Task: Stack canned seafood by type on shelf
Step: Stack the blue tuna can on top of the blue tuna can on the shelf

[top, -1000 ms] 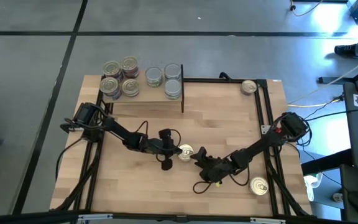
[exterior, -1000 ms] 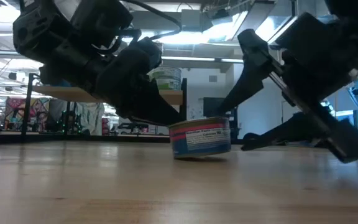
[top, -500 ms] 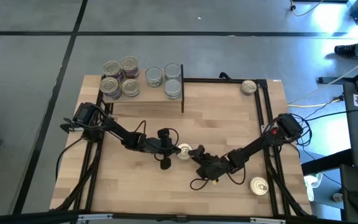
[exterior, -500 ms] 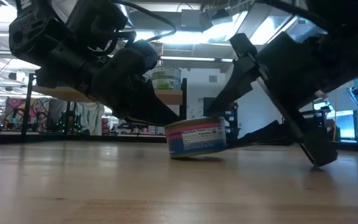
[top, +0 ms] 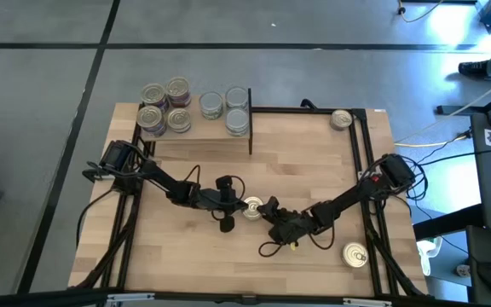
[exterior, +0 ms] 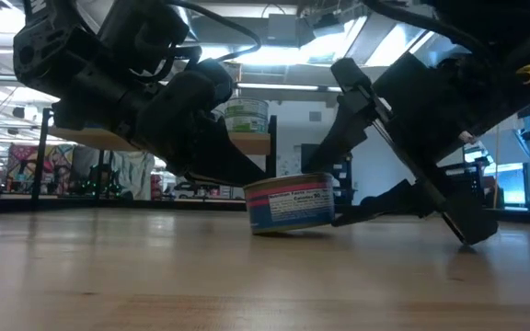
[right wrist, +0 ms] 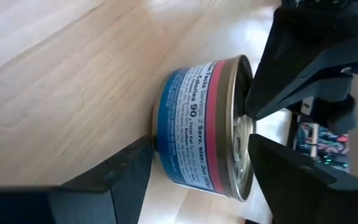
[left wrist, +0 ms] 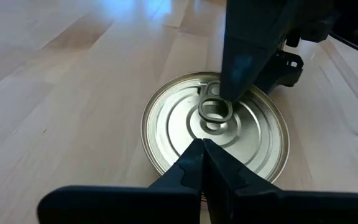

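Observation:
A short can (top: 253, 205) with a blue and red label (right wrist: 185, 137) and a pull-tab lid (left wrist: 216, 124) sits mid-table. In the low view it looks slightly tilted (exterior: 291, 202). My left gripper (top: 242, 205), shut, comes at it from the left. My right gripper (top: 267, 210) is open and rolled. One finger (exterior: 343, 129) hangs over the lid and the other (exterior: 375, 208) lies low beside the can's wall. The shelf (top: 196, 130) at the far left carries several cans (top: 164, 107). My left gripper presses its shut fingertips (left wrist: 202, 155) on the lid inside its rim (left wrist: 176, 165) at the can's left side, slanting down from the table's left (exterior: 247, 176). The can stays on the table. My right gripper's low finger (right wrist: 126, 177) reaches the can's bottom edge (right wrist: 157, 149); whether it touches, I cannot tell.
One loose can (top: 341, 118) lies at the far right, by the black frame rail. Another (top: 355, 254) is near the right front corner. On the shelf, two further cans (top: 238, 112) stand near its right end, seen also in the low view (exterior: 247, 115).
My right gripper has moved toward the can, leftward and a little down. Its low finger has come up beside the can's wall and its other finger now stands over the lid. Its opening looks unchanged.

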Robot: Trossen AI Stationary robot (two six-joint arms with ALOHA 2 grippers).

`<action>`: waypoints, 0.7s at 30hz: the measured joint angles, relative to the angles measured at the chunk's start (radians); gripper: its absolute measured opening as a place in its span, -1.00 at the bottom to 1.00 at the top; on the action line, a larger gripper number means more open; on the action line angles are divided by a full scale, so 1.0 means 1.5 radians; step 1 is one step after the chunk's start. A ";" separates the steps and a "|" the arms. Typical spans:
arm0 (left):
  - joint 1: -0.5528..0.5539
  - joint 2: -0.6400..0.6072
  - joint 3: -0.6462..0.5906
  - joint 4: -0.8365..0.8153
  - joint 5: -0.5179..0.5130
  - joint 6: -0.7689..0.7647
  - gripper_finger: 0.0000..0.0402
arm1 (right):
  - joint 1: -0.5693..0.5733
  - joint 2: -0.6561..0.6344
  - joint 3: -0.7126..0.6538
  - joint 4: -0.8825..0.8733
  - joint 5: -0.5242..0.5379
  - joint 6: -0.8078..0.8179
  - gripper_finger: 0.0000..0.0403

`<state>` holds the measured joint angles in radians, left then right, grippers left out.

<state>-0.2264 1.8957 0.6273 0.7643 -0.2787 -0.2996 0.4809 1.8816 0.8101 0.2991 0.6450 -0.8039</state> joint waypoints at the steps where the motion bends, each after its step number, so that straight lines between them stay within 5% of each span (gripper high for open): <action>1: 0.000 0.000 0.000 0.000 0.000 0.000 -0.98 | -0.004 0.000 0.000 -0.005 -0.004 0.007 0.31; 21: 0.001 0.001 -0.002 0.020 -0.005 0.013 -0.99 | -0.083 0.001 -0.002 -0.005 -0.076 -0.071 0.31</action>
<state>-0.2256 1.8969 0.6250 0.7944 -0.2863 -0.2798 0.3562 1.8828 0.8065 0.2910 0.5315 -0.9103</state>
